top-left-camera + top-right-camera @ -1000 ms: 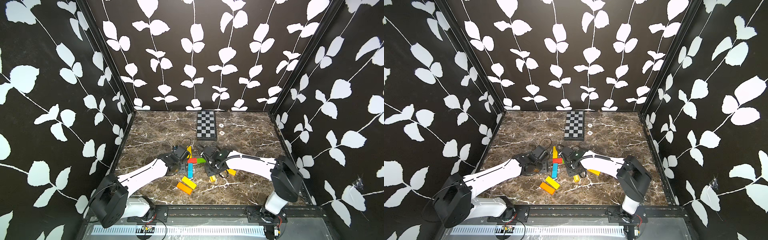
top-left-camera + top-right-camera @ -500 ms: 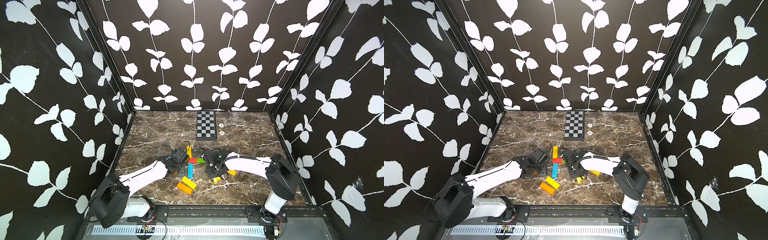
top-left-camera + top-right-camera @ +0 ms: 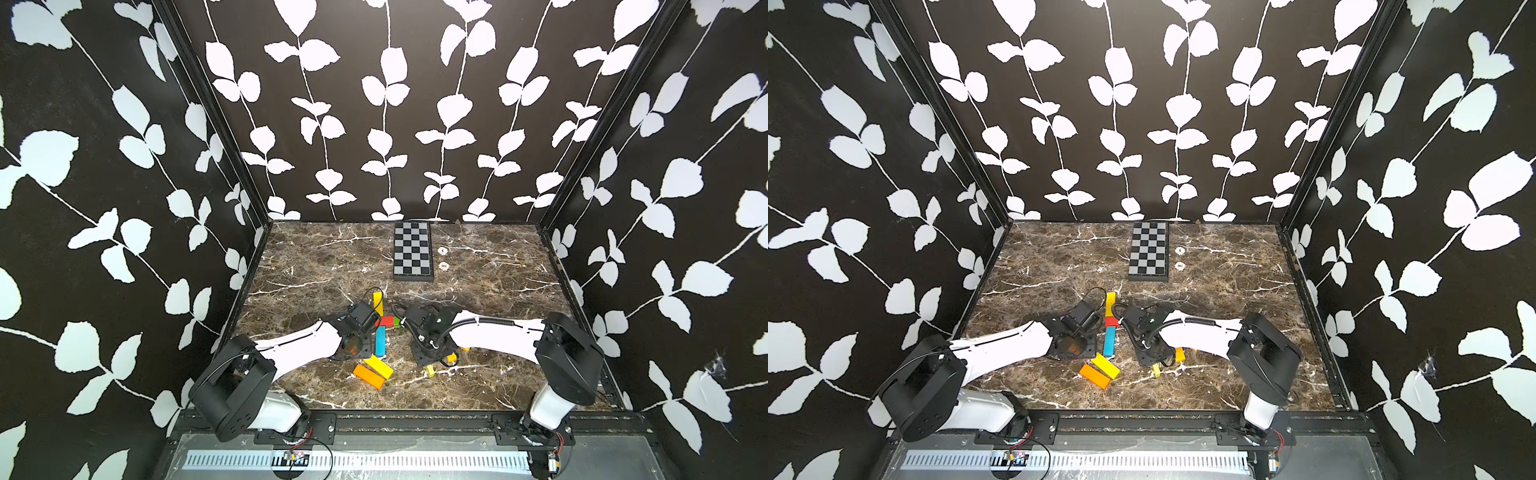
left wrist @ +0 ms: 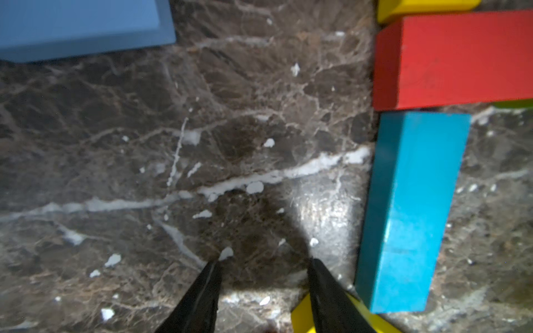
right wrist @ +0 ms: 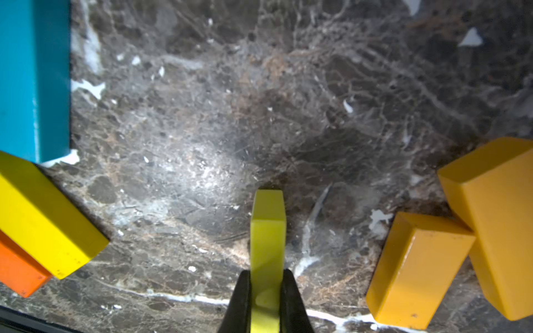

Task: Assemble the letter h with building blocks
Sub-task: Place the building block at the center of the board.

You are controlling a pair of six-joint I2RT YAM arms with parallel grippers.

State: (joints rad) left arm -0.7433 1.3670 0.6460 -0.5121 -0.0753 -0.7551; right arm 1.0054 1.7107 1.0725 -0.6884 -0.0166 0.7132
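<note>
On the marble table (image 3: pixel 478 291), the letter h (image 3: pixel 1109 340) is lying part-built between the two arms. Its stem, a yellow block (image 3: pixel 377 300) and a blue block (image 4: pixel 409 201) in one line, is pointing toward the checkered board (image 3: pixel 412 251). A red block (image 4: pixel 455 57) is lying crosswise between them, reaching toward the robot's right, with a green block (image 3: pixel 397 322) at its far end.

The wrist views are showing what the arms are hiding from above: the left gripper (image 4: pixel 264 263) is standing half open over bare marble, holding nothing; the right gripper (image 5: pixel 266 274) is clamping a slim lime block (image 5: pixel 268 225), its long axis in line with the fingers; two amber blocks (image 5: pixel 415 271) are lying against each other nearby.

A loose yellow block (image 5: pixel 43 213) and an orange block (image 5: pixel 17 271) are lying side by side, slanted, near the blue one's end; ten blocks are showing in all: two yellow, two amber, two blue, one each red, green, orange, lime.
</note>
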